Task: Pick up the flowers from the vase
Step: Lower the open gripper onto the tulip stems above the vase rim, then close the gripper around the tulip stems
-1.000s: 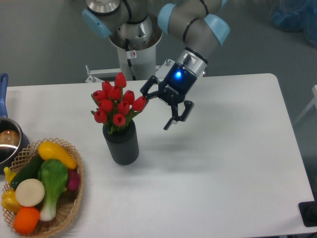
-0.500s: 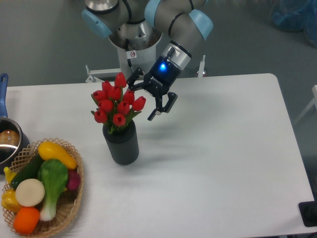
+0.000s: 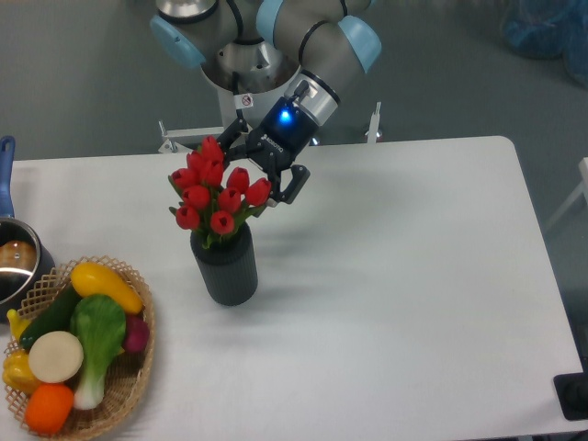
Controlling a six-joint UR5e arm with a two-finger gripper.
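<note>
Lower left of the frame, a wicker basket (image 3: 138,367) sits on the white surface (image 3: 413,294), packed with toy vegetables (image 3: 69,344). Just above it at the left edge, a metal pot (image 3: 16,262) with a blue handle (image 3: 5,170).

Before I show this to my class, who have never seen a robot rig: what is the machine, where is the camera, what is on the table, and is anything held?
One fixed camera looks down at a white table. The grey and blue jointed machine is a robot arm; its black two-finger gripper is its hand. It hangs open beside the bunch of red tulip flowers and holds nothing. The flowers stand in a dark grey ribbed vase. At the left are a wicker basket of toy vegetables and a metal pot with a blue handle.
</note>
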